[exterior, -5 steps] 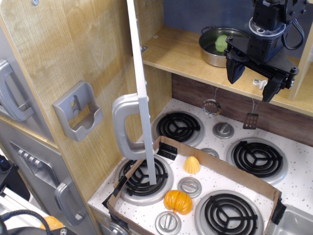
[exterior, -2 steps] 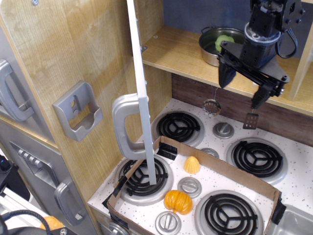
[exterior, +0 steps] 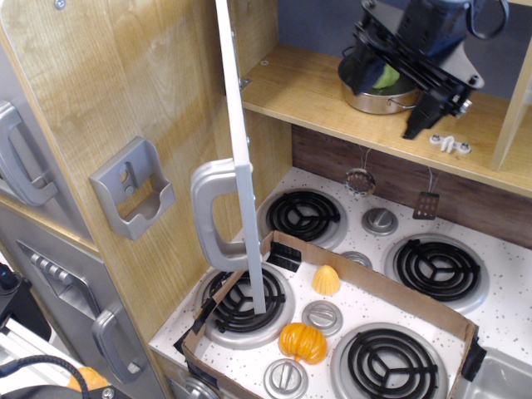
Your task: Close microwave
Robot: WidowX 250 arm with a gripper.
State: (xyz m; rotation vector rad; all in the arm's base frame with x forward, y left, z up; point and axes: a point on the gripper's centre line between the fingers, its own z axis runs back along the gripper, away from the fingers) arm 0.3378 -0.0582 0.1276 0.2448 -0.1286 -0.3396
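Observation:
The microwave door (exterior: 242, 158) stands wide open, seen edge-on as a thin white panel running down the middle of the view. Its large curved silver handle (exterior: 214, 214) faces left. The microwave's wood interior floor (exterior: 299, 87) shows to the right of the door. On it stands a steel pot (exterior: 378, 93) with a green item inside. My black gripper (exterior: 387, 98) is open and empty at the top right, tilted, just above and in front of the pot. It is well to the right of the door and touches nothing.
Below is a white stovetop with black burners (exterior: 302, 214). A cardboard tray (exterior: 391, 293) holds an orange pumpkin (exterior: 302, 342) and a yellow piece (exterior: 326, 280). Small utensils (exterior: 426, 204) hang on the back wall. Grey handled cabinet doors (exterior: 21, 166) and a grey holder (exterior: 133, 187) are at left.
My gripper has moved up and to the left and has tilted, now reaching over the pot. The door has not moved.

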